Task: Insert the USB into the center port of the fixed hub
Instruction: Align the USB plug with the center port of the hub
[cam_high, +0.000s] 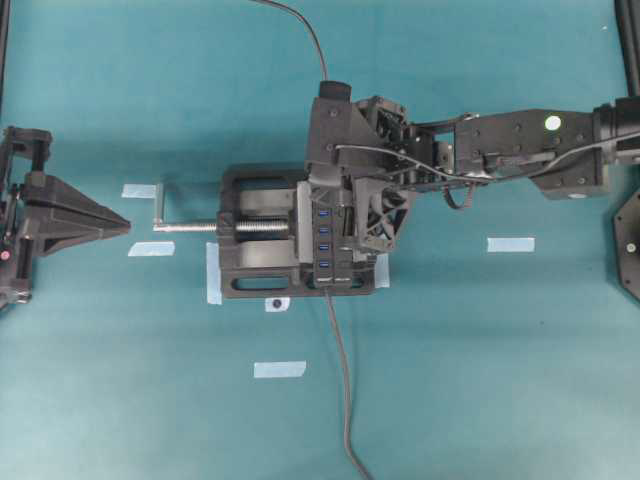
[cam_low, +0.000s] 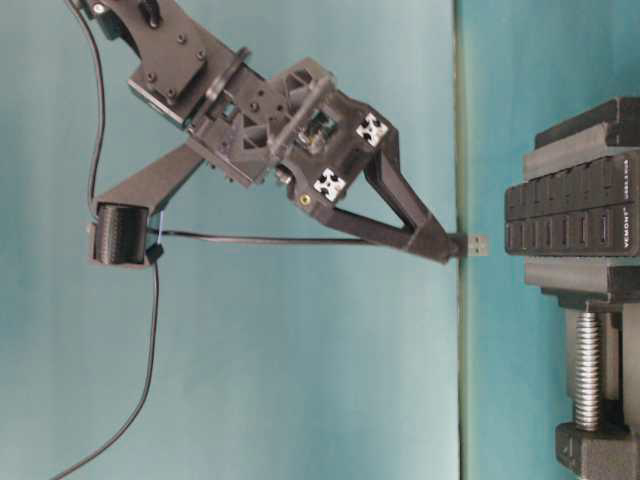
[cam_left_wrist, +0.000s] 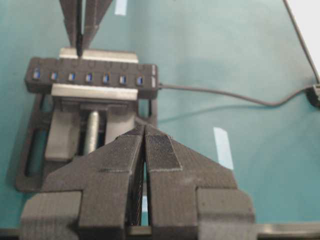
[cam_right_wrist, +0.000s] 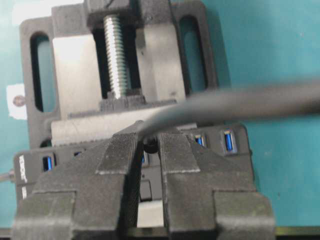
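Table-level view: the plug (cam_low: 478, 244) is pinched in the right gripper (cam_low: 455, 246), held just short of the hub (cam_low: 572, 215), not touching. The approach step is judged in hand; alignment with the center port (cam_left_wrist: 88, 77) is called for next. The hub is clamped in the vise (cam_high: 250, 245), mid-frame overhead. The left gripper (cam_left_wrist: 145, 150) is pressed together, empty, well apart.
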